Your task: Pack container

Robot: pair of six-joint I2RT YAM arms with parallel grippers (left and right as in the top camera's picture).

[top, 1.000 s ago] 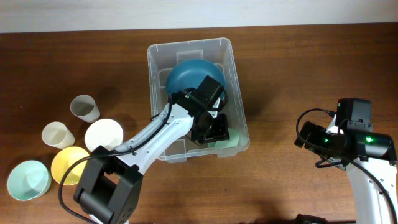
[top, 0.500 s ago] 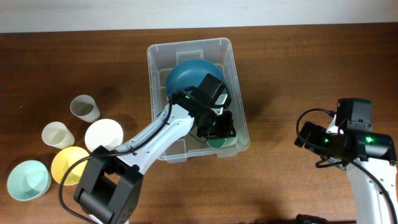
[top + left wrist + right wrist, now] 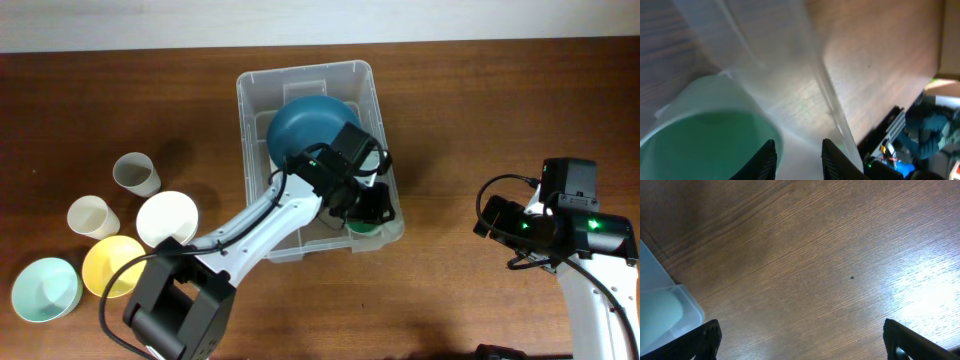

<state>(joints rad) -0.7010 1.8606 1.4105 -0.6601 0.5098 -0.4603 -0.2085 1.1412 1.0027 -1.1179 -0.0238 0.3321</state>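
The wooden desk (image 3: 480, 110) carries the clear container (image 3: 300, 67) at its middle rear. A blue bowl (image 3: 300, 125) lies in the container's far half, and a green cup (image 3: 705, 130) sits in its near right corner. The left gripper (image 3: 797, 152) is inside the container with its fingers spread, one just beside the cup's rim. The right gripper (image 3: 802, 342) hangs wide apart over bare desk.
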